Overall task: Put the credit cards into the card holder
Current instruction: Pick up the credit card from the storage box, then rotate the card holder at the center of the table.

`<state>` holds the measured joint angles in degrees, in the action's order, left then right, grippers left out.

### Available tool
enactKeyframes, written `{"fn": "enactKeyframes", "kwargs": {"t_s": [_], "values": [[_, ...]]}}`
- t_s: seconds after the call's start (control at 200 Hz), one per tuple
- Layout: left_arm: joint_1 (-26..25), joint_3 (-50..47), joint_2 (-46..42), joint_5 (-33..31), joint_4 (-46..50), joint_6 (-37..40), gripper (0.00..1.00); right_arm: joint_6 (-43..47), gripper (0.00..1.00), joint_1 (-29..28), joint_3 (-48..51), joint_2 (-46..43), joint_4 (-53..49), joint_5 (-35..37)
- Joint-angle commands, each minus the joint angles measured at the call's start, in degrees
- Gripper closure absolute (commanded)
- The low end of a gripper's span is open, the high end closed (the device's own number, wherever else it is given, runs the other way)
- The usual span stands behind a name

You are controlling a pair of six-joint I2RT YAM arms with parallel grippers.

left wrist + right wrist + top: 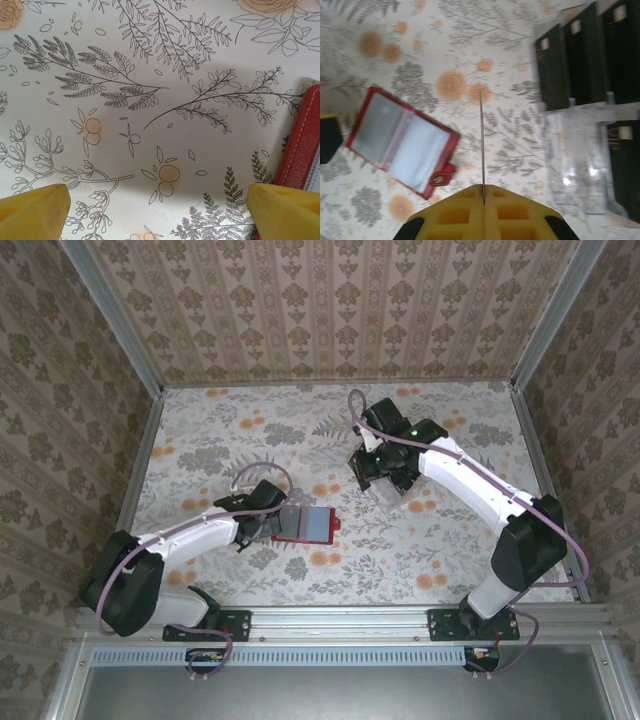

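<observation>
Right hand point(483, 192) is pinched tight on one black card point(482, 140), seen edge-on as a thin line sticking out past the fingertips. Red wallet point(402, 142) lies open on the bench point(250, 430), grey inside up, well apart from the held card. Its snap tab is on the edge nearer the right hand. More cards point(555, 70) stand in the clear tray point(575, 150) just beside that hand. Left hand point(160, 215) is spread wide and holds nothing, low over the bench, with the wallet's red edge just beside one fingertip.

Step, as I read it: carry the card to the wallet and slip it in. To do it well:
- Keep the pinch firm. The card is thin and glossy and may swivel.
- Bring it down near flat and lead one edge into a pocket mouth. Cannot tell which way the pockets open.
- Left hand looks placed to press the wallet's edge so it doesn't slide.
</observation>
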<state>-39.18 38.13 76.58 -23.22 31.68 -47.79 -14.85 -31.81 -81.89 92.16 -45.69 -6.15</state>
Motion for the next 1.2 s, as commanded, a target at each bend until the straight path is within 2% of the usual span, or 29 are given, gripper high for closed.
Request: {"fn": "enactKeyframes", "kwargs": {"t_s": [0.0, 0.265, 0.56, 0.815, 1.0, 1.195], "values": [[-0.9, -1.1, 0.9, -0.2, 0.4, -1.7, 0.00, -4.7, 1.00, -1.4, 2.4, -1.6, 3.7, -5.4], [-3.8, -1.4, 3.8, 0.4, -0.8, -3.5, 0.00, -6.9, 1.00, -3.0, 5.2, -2.5, 6.3, -7.1], [-10.9, -1.3, 3.3, 0.0, 0.2, -9.4, 0.00, -9.9, 1.00, -3.8, 8.7, -2.6, 10.2, -8.5], [-10.1, 0.3, -1.5, -2.5, 2.6, -8.3, 0.00, -16.2, 1.00, -4.9, 16.9, -2.9, 23.6, -12.5], [-9.8, 0.0, -3.7, -1.1, -6.4, -3.5, 0.00, -20.7, 1.00, -5.3, 22.5, -0.8, 33.8, -15.3], [-9.7, 0.0, -1.8, 1.9, -12.2, -2.7, 0.00, -21.9, 1.00, -5.8, 24.5, 1.3, 38.1, -16.2]]}}
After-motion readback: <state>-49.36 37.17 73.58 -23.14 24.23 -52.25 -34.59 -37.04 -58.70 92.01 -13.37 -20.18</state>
